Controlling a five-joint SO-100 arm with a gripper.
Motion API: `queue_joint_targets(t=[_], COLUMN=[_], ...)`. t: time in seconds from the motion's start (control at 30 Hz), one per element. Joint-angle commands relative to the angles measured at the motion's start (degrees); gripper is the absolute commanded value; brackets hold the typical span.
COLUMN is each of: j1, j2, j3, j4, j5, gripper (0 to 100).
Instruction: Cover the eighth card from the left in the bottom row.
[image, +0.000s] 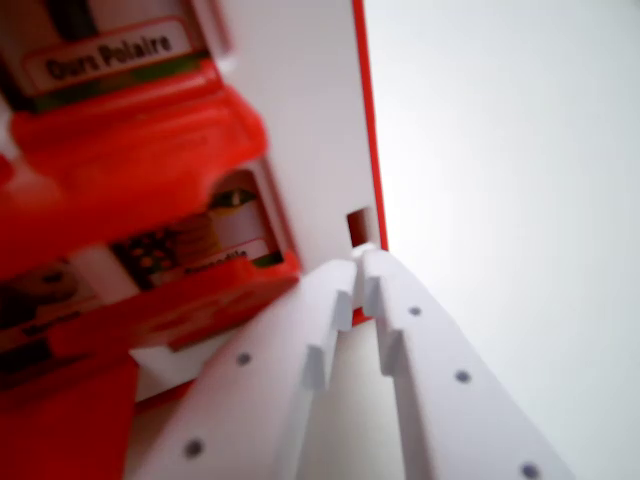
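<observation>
We find the white tool (362, 262) with its tips nearly together, a thin gap between them, holding nothing. The tips sit at the white game board's (310, 120) red right edge, close by a small slot (358, 226), which we judge a staging position for flipping a cover. Nearest is a red-framed card (205, 245); above it the "Ours Polaire" card (110, 55). The pale surface (510, 200) lies at the wrist view's right

Gripper (362, 262) is showing white with dark dots. Board (310, 120) is showing white, red-edged; flaps (140, 140) are showing glossy red.
</observation>
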Motion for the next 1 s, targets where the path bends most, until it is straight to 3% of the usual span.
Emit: queue_joint_targets(t=[0.0,0.3,0.57,0.77,0.97], j1=[-1.8,-4.0,-3.3,-1.4,-2.5], j2=[1.4,0.1,2.2,14.2,39.1], j3=[-7.0,-11.7,-9.2,2.9,20.7], j4=[0.1,1.6,1.8,2.6,10.0], j5=[0.44,1.76,1.05,0.62,2.46], gripper=[0,0,0,0,0])
